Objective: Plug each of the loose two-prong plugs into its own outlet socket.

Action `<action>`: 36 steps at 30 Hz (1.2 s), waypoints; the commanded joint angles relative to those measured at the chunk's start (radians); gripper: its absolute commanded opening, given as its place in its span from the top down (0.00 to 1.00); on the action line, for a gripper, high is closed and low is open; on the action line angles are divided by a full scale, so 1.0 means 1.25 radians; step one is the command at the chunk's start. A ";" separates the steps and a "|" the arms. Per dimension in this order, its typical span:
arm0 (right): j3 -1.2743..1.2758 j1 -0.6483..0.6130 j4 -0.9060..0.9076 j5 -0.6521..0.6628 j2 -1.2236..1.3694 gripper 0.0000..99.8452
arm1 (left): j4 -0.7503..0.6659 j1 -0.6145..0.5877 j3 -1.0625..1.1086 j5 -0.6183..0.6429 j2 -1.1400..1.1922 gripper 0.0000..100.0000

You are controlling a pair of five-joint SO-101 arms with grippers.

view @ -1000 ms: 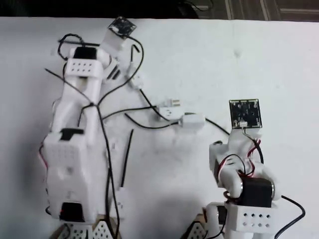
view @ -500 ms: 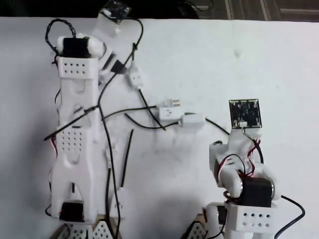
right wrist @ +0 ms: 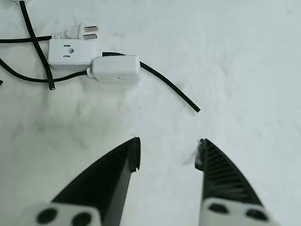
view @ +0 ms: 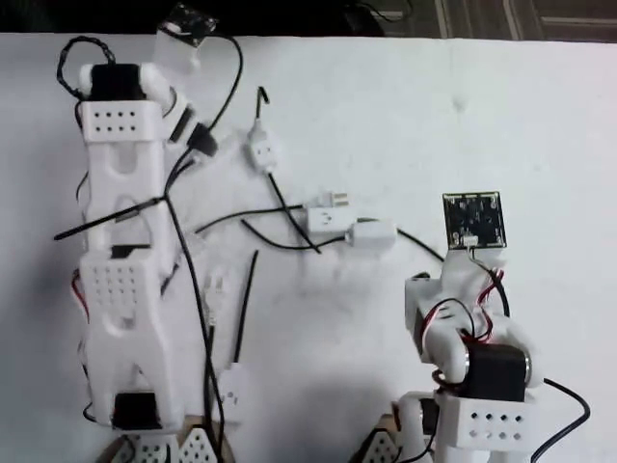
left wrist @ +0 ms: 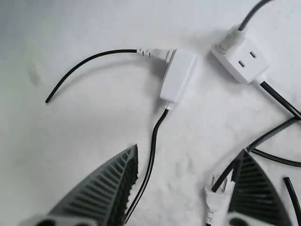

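Left gripper (left wrist: 188, 150): is hanging open over the white table (left wrist: 70, 155), gripping nothing.
Two-prong plug (left wrist: 215, 201): is lying loose just beside one left finger (left wrist: 256, 188), prongs pointing away from the gripper.
Outlet socket (left wrist: 240, 59): is lying farther ahead, slots bare, well apart from that plug.
Right gripper (right wrist: 167, 157): is hovering open and empty.
Second two-prong plug (right wrist: 84, 32): is lying loose well ahead of the right gripper, just beside a second outlet socket (right wrist: 68, 52).

The left arm (view: 120, 289) and right arm (view: 453, 289) were white plastic with black servos (view: 499, 367), red-and-black wires (view: 449, 311), dark circuit boards (view: 473, 220) and grey ribbed fingers (left wrist: 110, 183).
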 commanded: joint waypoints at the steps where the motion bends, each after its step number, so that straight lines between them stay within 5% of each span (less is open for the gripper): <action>1: -0.002 -0.008 -0.009 -0.005 -0.007 0.81 | 0.002 0.006 0.156 0.010 -0.195 0.69; 10: -0.002 -0.009 -0.010 -0.007 -0.006 0.81 | -0.027 0.007 0.581 0.039 -0.571 0.69; 20: -0.010 -0.154 -0.012 -0.009 0.006 0.81 | -0.275 -0.002 1.172 0.095 -1.038 0.69; 36: -0.230 -0.242 -0.125 -0.047 0.527 0.81 | -0.512 -0.099 1.798 0.093 -1.450 0.69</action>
